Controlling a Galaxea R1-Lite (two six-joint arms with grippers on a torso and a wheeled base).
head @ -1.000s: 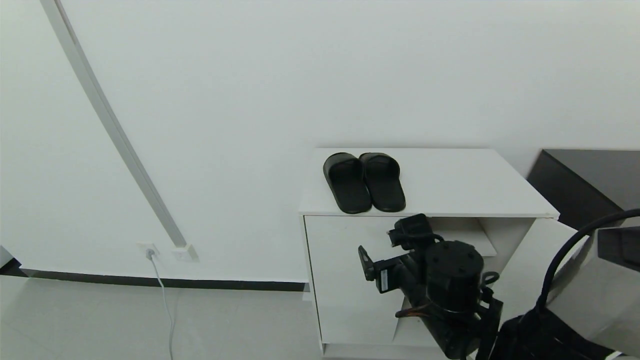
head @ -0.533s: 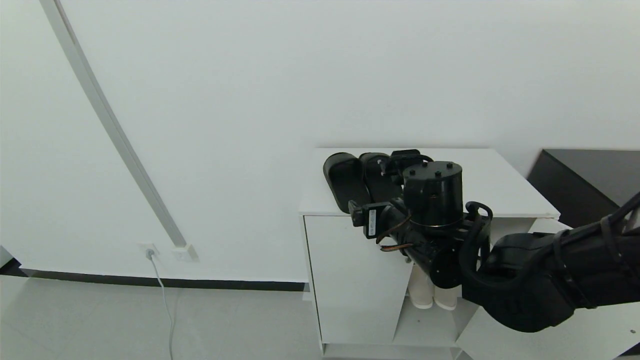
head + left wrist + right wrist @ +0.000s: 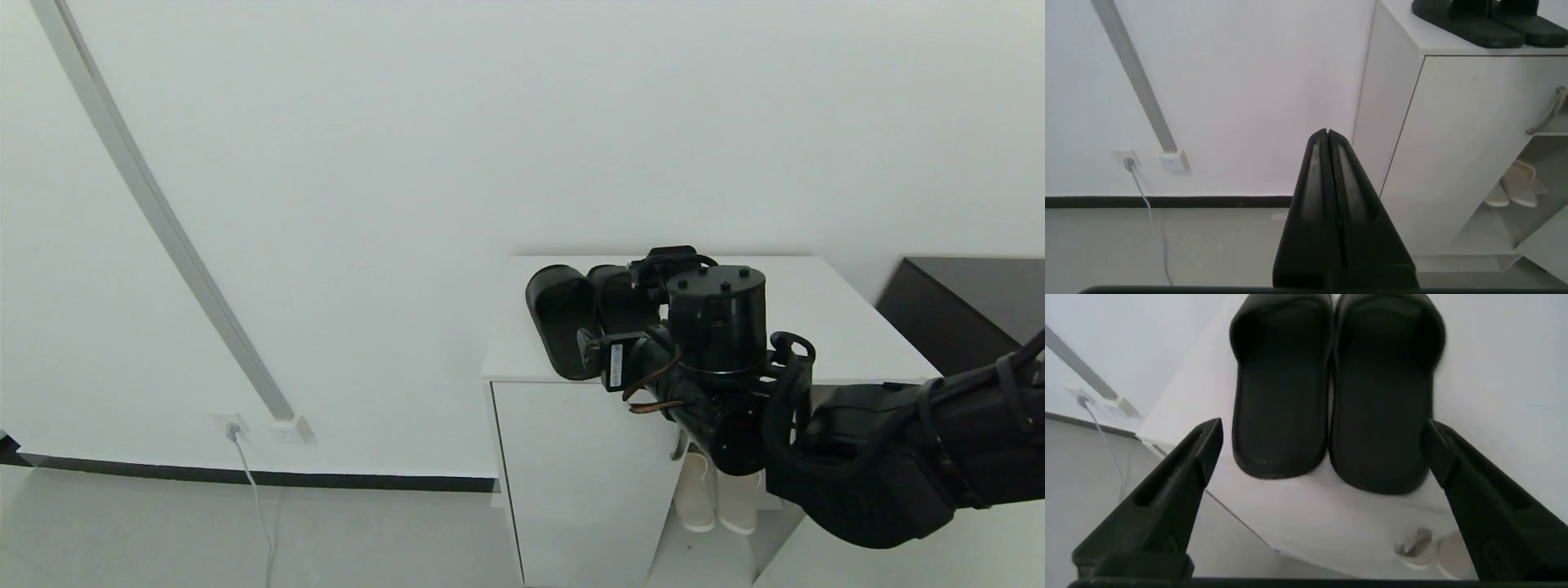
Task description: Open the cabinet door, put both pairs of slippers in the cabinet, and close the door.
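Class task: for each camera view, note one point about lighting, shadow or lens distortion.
Head view: the grey wall conduit bows in a curve, so the lens distorts. Left wrist view: that conduit runs straight, wall evenly lit. Right wrist view: the black slippers throw little shadow on the cabinet top.

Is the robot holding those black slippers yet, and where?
No, nothing is held. The right gripper is open, its fingers spread wide of the black slippers on the cabinet top. The left gripper is shut and empty.
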